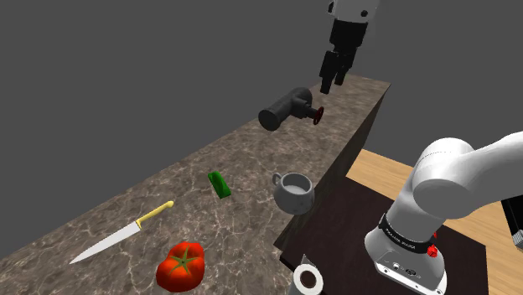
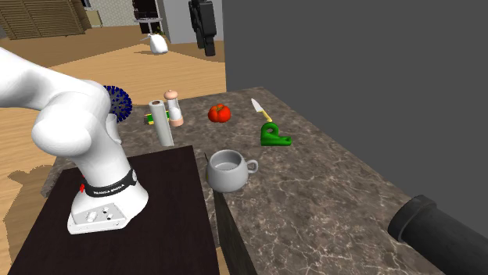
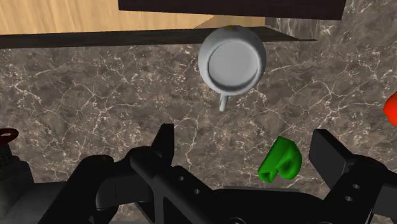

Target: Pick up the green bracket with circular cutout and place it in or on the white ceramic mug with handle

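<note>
The green bracket (image 1: 220, 183) lies on the marbled brown counter (image 1: 126, 201), between the knife and the mug. In the second exterior view the green bracket (image 2: 274, 136) shows its round hole. The pale grey mug (image 1: 293, 192) stands upright near the counter's stand-side edge, handle towards the bracket. My gripper (image 1: 333, 82) hangs open and empty high above the counter's middle. In the wrist view my gripper (image 3: 245, 149) looks down on the mug (image 3: 231, 60), and the bracket (image 3: 280, 160) lies far below, close to one finger (image 3: 327, 153). The mug (image 2: 228, 170) is empty.
A dark grey cylinder with a red valve wheel (image 1: 285, 109) lies towards the far end. A yellow-handled knife (image 1: 121, 233) and a tomato (image 1: 181, 266) sit at the near end. A grey roll (image 2: 162, 123) and a small mill (image 2: 176, 108) stand by the stand-side edge.
</note>
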